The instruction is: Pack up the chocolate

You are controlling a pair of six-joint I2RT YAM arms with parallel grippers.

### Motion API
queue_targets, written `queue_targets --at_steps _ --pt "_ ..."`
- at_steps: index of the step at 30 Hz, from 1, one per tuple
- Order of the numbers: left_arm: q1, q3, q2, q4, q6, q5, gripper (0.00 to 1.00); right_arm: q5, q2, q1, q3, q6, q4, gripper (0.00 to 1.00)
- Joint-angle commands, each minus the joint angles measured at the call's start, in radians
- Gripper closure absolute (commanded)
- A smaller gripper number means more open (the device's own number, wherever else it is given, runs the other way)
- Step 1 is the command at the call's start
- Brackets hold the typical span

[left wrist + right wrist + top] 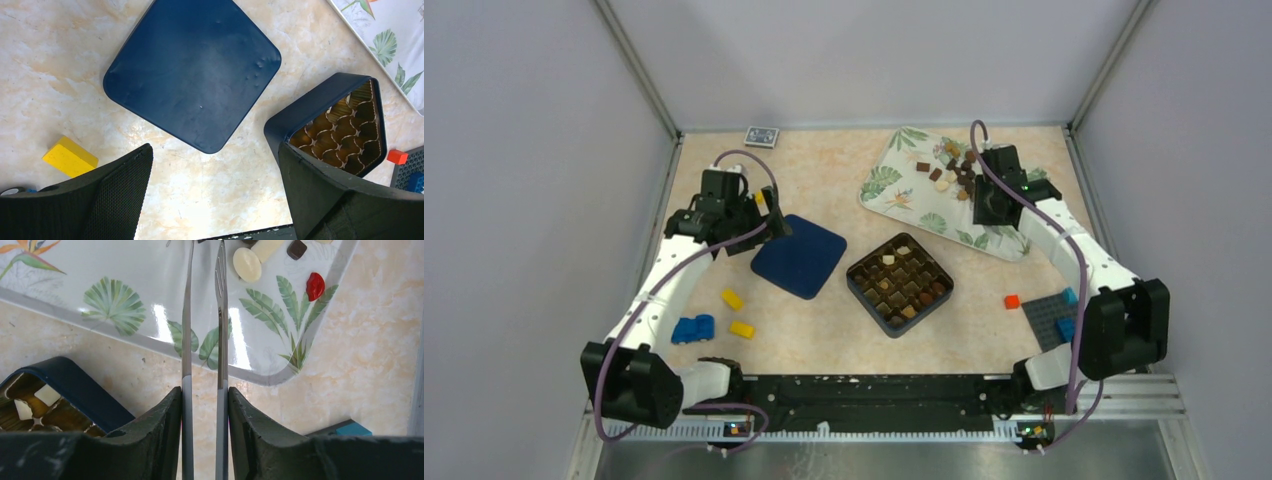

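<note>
1. Where they lay loose, the tiny bite-size chocolates (pixel 954 170) were dark brown, light brown and cream, some square and some oval. They were heaped on the white leaf-printed tray (pixel 894 185) beyond and to the right of the dark blue square box (pixel 870 304).
2. A few more pieces sat in the box's gold paper cells, cream ones among them.
3. The right gripper (pixel 205 390) was clamped on a slim pair of metal tweezers (pixel 221 330). Their blades ran from beside the box across the tray's rim toward the heap.
4. One cream oval (pixel 247 264) lay just right of the blades without touching them. The tips ran out of the wrist view, so whether they held a piece could not be told.
5. The left gripper (pixel 215 147) hung left of the box with its jaws wide apart and nothing between them. It was over the far left edge of the flat dark blue lid (pixel 799 256), well apart from the chocolates on the tray.
</note>
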Motion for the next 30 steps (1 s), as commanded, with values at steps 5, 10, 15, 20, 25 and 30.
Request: queue_targets --at_steps 5,10,15,20,25,30 --pt "0.005 0.049 0.015 0.032 0.019 0.004 0.01 0.016 0.061 -0.033 0.049 0.013 0.135 0.64" --pt "0.005 0.050 0.020 0.033 0.017 0.001 0.01 0.004 0.104 -0.039 0.065 0.012 0.157 0.63" --pt "0.005 0.056 0.030 0.034 0.015 -0.001 0.01 -0.004 0.137 -0.041 0.078 0.012 0.177 0.63" --pt "0.005 0.053 0.036 0.037 0.010 0.000 0.01 -0.011 0.158 -0.040 0.088 0.004 0.187 0.62" --pt "0.005 0.062 0.046 0.035 0.010 0.002 0.01 -0.017 0.167 -0.040 0.092 -0.006 0.191 0.68" --pt "0.005 0.069 0.047 0.035 0.010 0.006 0.01 -0.030 0.138 -0.040 0.086 -0.009 0.174 0.82"
